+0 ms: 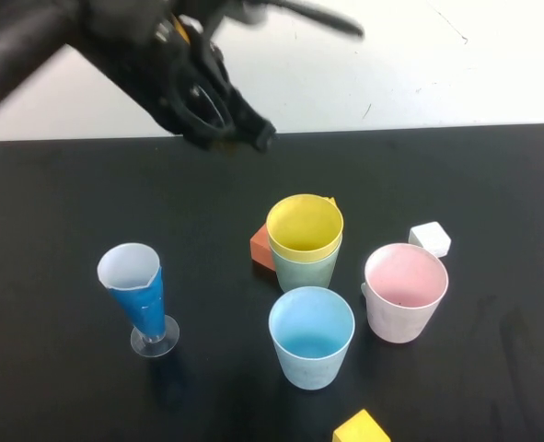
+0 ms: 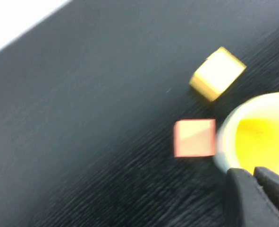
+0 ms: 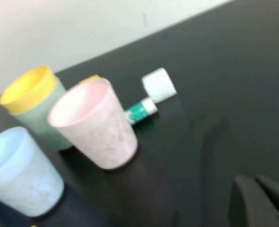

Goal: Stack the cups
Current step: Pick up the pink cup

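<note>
The yellow cup (image 1: 305,224) sits nested inside the sage green cup (image 1: 306,267) at the middle of the black table (image 1: 60,212); the left gripper (image 1: 239,129) hangs in the air over the far edge of the table, beyond that pair and apart from it, fingers together and holding nothing; the light blue cup (image 1: 311,336) stands upright on its own just nearer than the stack; the pink cup (image 1: 404,292) stands upright to the right of it, near but not touching; an orange block (image 1: 262,247) lies against the stack's left side, a white block (image 1: 430,238) just beyond the pink cup, a yellow block (image 1: 361,428) at the near edge; the blue-and-white cone glass (image 1: 139,296) stands apart on the left; the right gripper (image 3: 257,201) shows only in its own wrist view, low over bare table to the side of the pink cup, fingers closed and empty; a small green-and-white tube (image 3: 140,110) lies beside the white block there.
</note>
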`<action>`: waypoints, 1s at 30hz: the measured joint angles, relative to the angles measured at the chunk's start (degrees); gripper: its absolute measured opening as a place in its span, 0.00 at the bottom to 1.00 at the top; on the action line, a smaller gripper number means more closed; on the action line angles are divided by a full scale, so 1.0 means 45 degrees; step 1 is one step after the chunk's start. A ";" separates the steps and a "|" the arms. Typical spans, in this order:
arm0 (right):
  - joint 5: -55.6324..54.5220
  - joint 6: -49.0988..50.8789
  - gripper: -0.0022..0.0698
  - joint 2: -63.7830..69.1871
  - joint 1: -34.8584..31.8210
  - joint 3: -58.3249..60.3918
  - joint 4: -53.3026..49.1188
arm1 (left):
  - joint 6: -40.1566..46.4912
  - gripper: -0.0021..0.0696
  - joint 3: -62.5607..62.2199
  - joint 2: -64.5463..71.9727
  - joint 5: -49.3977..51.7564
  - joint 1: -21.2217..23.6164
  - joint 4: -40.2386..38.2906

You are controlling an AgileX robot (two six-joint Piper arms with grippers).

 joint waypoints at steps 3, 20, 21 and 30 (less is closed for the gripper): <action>0.0492 -0.0735 0.03 0.0052 0.0000 -0.0989 0.0029 | 0.0455 0.03 0.0783 -0.1425 -0.0363 0.0000 -0.0701; 0.7913 -0.9721 0.03 0.9523 0.0028 -1.0125 -0.0042 | 0.1248 0.03 1.2043 -1.1471 -0.4801 0.0000 -0.2759; 0.8272 -1.0065 0.03 1.0023 0.0083 -1.0491 -0.0070 | 0.1248 0.03 1.2684 -1.2145 -0.5197 0.0000 -0.2759; 0.9307 -0.9942 0.03 1.3445 0.2724 -1.2803 -0.2305 | 0.0482 0.03 1.5786 -1.5486 -0.6376 0.0000 -0.2759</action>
